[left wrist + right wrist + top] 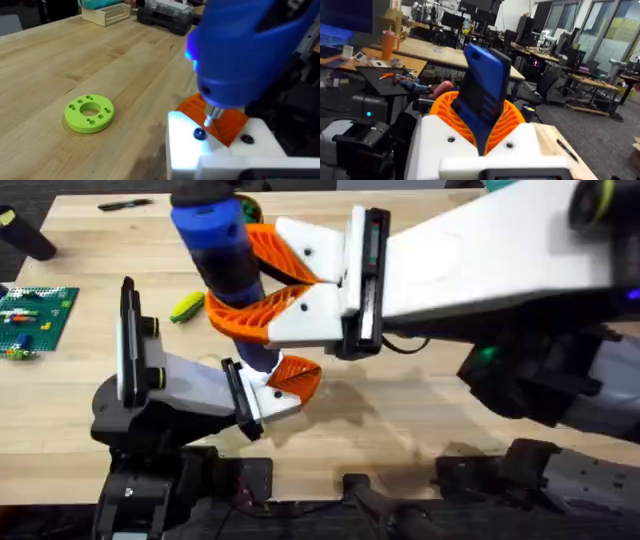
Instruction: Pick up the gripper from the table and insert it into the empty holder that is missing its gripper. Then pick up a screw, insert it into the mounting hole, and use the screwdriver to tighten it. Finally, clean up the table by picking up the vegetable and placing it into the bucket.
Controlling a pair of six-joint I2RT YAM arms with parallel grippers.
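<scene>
On the tabletop (420, 420) the vegetable (186, 306) lies left of middle toward the far edge, beside it the left gripper (285, 385) near the front edge, whether apart or together I cannot tell, and above it the right gripper (262, 278) clamped on the upright screwdriver (222, 242), tip down at the holder (220, 155).

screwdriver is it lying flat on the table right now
No, the screwdriver stands upright, clamped between the right gripper's orange pads, its tip down at the holder.
</scene>
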